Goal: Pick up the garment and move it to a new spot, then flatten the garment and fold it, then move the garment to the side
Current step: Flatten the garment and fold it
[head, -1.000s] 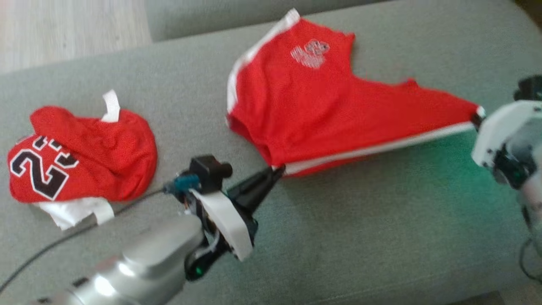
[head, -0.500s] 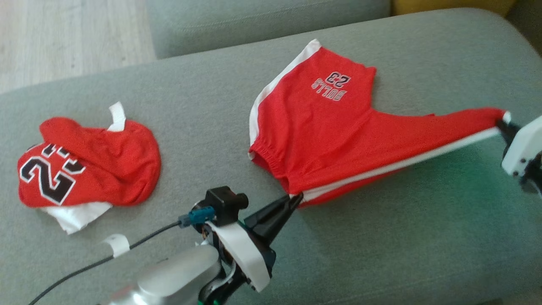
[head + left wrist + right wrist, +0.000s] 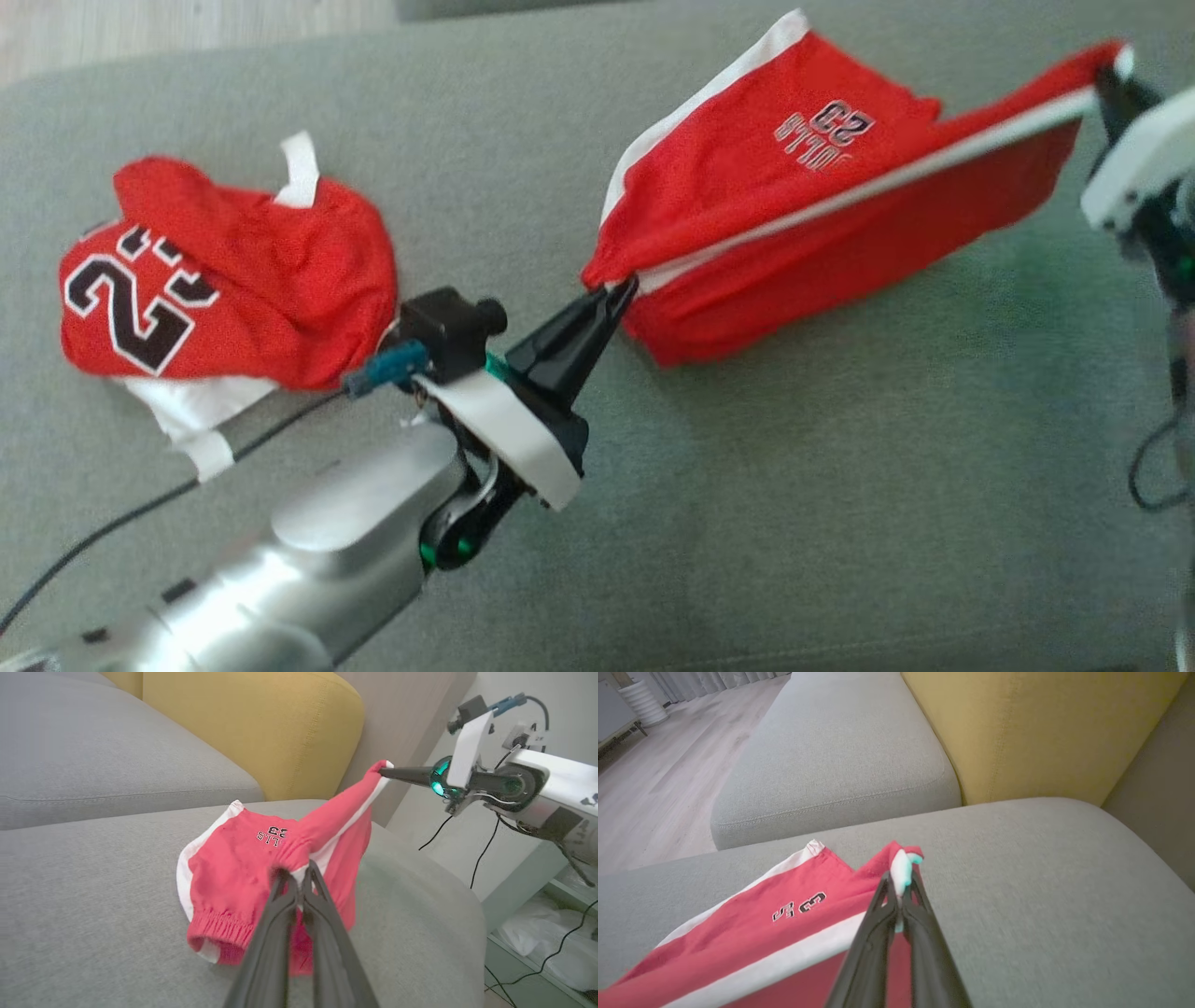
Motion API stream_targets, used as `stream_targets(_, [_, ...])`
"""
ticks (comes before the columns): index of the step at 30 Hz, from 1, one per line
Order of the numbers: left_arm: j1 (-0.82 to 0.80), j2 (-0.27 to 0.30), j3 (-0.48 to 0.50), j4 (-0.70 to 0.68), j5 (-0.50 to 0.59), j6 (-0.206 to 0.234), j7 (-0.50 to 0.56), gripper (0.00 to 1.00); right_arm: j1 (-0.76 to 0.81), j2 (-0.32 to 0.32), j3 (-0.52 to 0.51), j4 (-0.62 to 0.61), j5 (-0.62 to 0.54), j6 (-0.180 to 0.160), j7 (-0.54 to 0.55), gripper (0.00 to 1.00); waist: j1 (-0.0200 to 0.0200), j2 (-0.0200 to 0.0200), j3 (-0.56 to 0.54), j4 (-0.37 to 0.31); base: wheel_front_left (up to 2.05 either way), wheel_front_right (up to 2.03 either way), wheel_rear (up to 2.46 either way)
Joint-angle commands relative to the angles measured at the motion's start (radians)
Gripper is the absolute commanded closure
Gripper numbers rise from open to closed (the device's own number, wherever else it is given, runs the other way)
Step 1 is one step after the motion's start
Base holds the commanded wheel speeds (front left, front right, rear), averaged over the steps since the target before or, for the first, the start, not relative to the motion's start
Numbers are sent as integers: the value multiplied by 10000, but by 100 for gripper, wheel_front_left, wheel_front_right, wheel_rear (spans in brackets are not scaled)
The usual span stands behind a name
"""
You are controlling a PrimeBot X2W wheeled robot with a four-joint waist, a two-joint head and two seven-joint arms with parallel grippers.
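Grey woven sofa cushion (image 3: 794,523) for a work surface, matte and a bit nubby with soft rounded edges. Beyond the fingertips there's a mustard-yellow back cushion (image 3: 261,723) with a stitched seam, and some pale wood floor (image 3: 658,779) off past the sofa. The red shorts (image 3: 747,159) look like a thin mesh knit with white side stripes, a gathered elastic waistband and small "23" lettering on one leg. The left gripper (image 3: 616,291) has its two long dark fingers pinched right together on a bunched bit of red fabric next to the white stripe, and the cloth puckers at the tips. The right gripper (image 3: 1106,79) is clamped just as tight on the other end of that same striped edge, with a little nub of white and red poking out past its tips. So the shorts are strung between the two grippers: the striped edge is lifted and pulled fairly straight, and the rest droops below it onto the cushion. Just beside the left wrist, on the side away from the shorts, lies a crumpled red jersey (image 3: 252,280) with a big black-and-white number and white fabric sticking out underneath. A thin black cable (image 3: 121,518) trails back along the left forearm over the cushion.
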Motion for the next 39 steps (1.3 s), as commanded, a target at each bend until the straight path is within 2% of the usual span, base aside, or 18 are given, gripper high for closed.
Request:
stream_targets(1, [-622, 52, 457, -153, 76, -87, -48, 100, -624, 72, -75, -133, -271, -9, -171, 100, -2, 0, 547, 362, 0, 0, 0])
stream_targets(12, [-1676, -674, 507, 527, 310, -353, -37, 100, -2913, 520, -773, 1888, -2397, -9, -988, 100, -2, 0, 1882, 1255, 0, 0, 0])
stream_targets(28, [-2709, -1866, 406, 1946, 536, -722, -236, 100, -4841, 485, -2088, 4048, -4481, -9, -1974, 100, -2, 0, 3120, 2253, 0, 0, 0])
stream_targets(29, [-2734, -1903, 384, 2016, 541, -737, -245, 100, -4898, 463, -2157, 4133, -4600, -9, -2001, 60, -2, 0, 3160, 2286, 0, 0, 0])
stream_targets(30, [-2740, -1941, 378, 2101, 513, -748, -250, 100, -4941, 435, -2272, 4208, -4696, -9, -2041, 0, -2, 0, 3183, 2312, 0, 0, 0])
stream_targets(31, [-2747, -1977, 376, 2183, 487, -757, -255, 80, -4978, 422, -2371, 4276, -4803, -9, -2079, 0, -2, 0, 3199, 2336, 0, 0, 0])
stream_targets(32, [-2758, -2008, 376, 2256, 477, -765, -263, 24, -5012, 423, -2457, 4333, -4896, -9, -2136, 0, -2, 0, 3208, 2357, 0, 0, 0])
stream_targets(33, [-2761, -2031, 390, 2329, 468, -771, -274, 0, -5041, 428, -2568, 4383, -4966, -9, -2200, 0, -2, 0, 3211, 2369, 0, 0, 0])
stream_targets(39, [-2633, -1978, 448, 2741, 507, -801, -340, 0, -5032, 445, -3218, 4674, -5272, -9, -2673, 0, -2, 0, 2894, 2319, 0, 0, 0])
